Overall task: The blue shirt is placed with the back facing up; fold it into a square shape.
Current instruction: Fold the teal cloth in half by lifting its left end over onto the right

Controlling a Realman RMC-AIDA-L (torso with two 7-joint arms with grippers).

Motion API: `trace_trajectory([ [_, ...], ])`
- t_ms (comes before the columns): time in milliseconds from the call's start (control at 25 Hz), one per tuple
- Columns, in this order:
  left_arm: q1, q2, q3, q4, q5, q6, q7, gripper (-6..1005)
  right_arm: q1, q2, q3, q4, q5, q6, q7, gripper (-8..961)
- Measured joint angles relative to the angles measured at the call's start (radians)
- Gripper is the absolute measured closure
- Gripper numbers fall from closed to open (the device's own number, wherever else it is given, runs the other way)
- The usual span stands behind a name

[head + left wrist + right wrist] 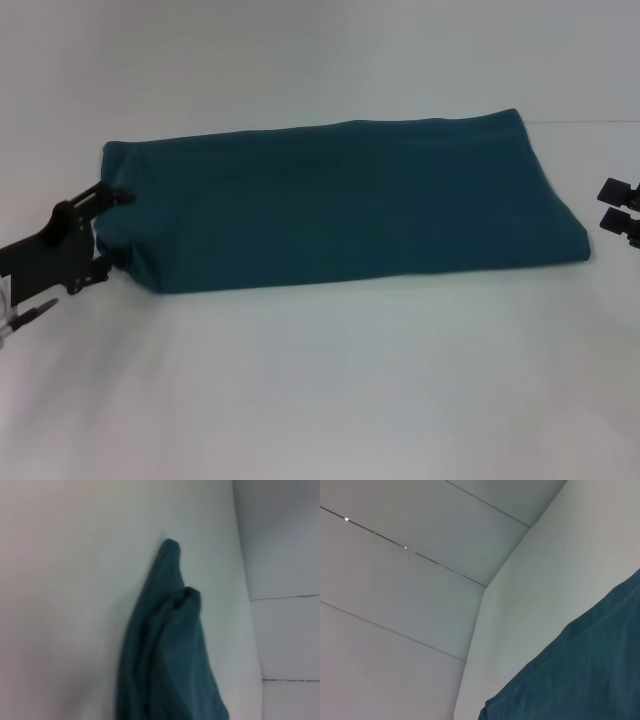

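Around the cloth we saw only the pale worktop [330, 400]; the right wrist view added a panelled wall [395, 580] beyond the worktop's edge, and nothing stood between either tool and the cloth.

The blue shirt [340, 205] lay across the middle of the worktop. Our left tool [108, 228] was at the shirt's left end, its two fingers spread wide, one near the middle of the left edge and one beside the lower corner, touching or nearly touching the fabric; we could not tell whether any cloth was pinched. Our right tool [622, 212] sat just off the shirt's right end, apart from it, its fingers well parted and holding nothing.

The shirt was a long, plain teal band, folded lengthwise, with smooth edges. The left wrist view showed bunched layers at its end [170, 650].
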State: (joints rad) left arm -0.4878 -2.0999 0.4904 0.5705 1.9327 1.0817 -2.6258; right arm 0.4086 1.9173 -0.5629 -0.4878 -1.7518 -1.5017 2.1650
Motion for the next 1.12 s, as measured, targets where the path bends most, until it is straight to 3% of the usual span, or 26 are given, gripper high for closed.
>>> trace_trajectory([
  [440, 0.062, -0.014, 0.006, -0.009, 0.007, 0.003, -0.015, 151, -0.001, 0.000, 0.000, 0.000, 0.000, 0.000, -0.001, 266],
  [1120, -0.003, -0.004, 0.005, -0.035, 0.002, -0.068, 0.006, 164, -0.016, 0.000, 0.000, 0.000, 0.000, 0.001, -0.002, 267],
])
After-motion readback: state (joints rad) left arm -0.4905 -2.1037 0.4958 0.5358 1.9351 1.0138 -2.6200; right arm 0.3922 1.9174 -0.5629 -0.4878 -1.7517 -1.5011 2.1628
